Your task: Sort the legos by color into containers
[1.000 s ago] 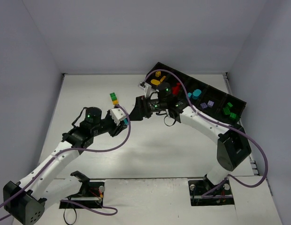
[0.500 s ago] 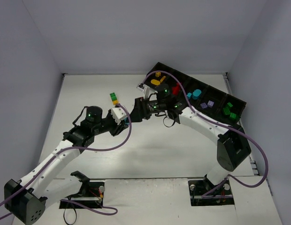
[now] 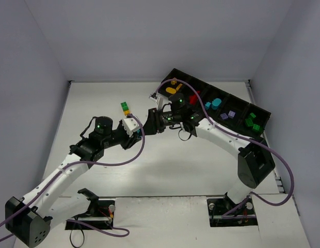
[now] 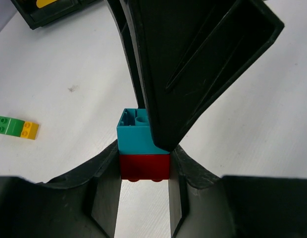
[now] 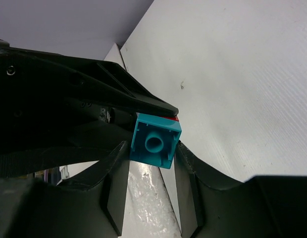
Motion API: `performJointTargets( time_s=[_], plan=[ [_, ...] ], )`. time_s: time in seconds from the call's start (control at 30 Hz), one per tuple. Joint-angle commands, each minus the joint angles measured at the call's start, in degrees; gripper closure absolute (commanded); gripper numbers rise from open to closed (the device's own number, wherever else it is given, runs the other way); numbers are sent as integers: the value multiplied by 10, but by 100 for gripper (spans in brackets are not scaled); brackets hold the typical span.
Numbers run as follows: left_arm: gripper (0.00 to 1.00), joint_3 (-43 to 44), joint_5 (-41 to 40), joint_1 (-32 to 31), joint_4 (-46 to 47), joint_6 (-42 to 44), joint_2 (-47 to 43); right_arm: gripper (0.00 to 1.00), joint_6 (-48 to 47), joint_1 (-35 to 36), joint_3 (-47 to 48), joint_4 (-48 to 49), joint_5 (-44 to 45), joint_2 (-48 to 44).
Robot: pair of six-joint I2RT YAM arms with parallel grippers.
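From above, the left gripper [image 3: 135,127] and right gripper [image 3: 151,120] meet tip to tip over the table [image 3: 98,98]. What sits between them is too small to make out here. A green-and-yellow stack [image 3: 125,108] lies just beyond the left gripper. The black tray [image 3: 237,101] stretches behind the right one, with bricks lying in its compartments.

Through the left wrist camera, the left gripper's fingers are pinched narrow on a red brick [image 4: 144,167]. A teal brick [image 4: 133,131] is joined to its far side, partly covered by a finger of the right gripper.

Through the right wrist camera, the teal brick sits between the right gripper's fingers, both pads against its sides. A sliver of red shows behind it.
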Motion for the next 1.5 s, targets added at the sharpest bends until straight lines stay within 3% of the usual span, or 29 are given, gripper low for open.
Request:
performJointTargets(
  time_s=[0.0, 0.23, 0.57, 0.67, 0.7, 0.8, 0.97, 1.27, 1.37, 1.4, 1.47],
  plan=[
    [100, 34, 22, 0, 42, -3, 1, 100, -17, 4, 23, 24, -8, -5],
    [100, 8, 18, 0, 41, -9, -9, 100, -28, -45, 23, 9, -11, -18],
    [100, -24, 18, 0, 43, -26, -28, 100, -118, -224, 84, -90, 53, -38],
    [100, -25, 21, 0, 45, -30, -29, 100, -163, -257, 95, -120, 185, -32],
    [100, -25, 23, 0, 46, -32, -29, 100, -176, -273, 98, -128, 279, -29],
    [100, -26, 25, 0, 52, -40, -30, 100, -213, -296, 102, -127, 441, 1],
    [100, -33, 27, -1, 63, -56, -32, 100, -217, -337, 157, -126, 500, 87],
    [100, -29, 32, 0, 68, -60, -30, 78, -213, -367, 276, -138, 470, 224],
    [100, -26, 32, 0, 67, -61, -28, 63, -213, -372, 286, -139, 462, 241],
    [100, -26, 32, 0, 67, -61, -28, 51, -214, -372, 290, -139, 460, 241],
    [100, -25, 34, 0, 67, -60, -27, 44, -221, -371, 292, -139, 450, 242]
  ],
)
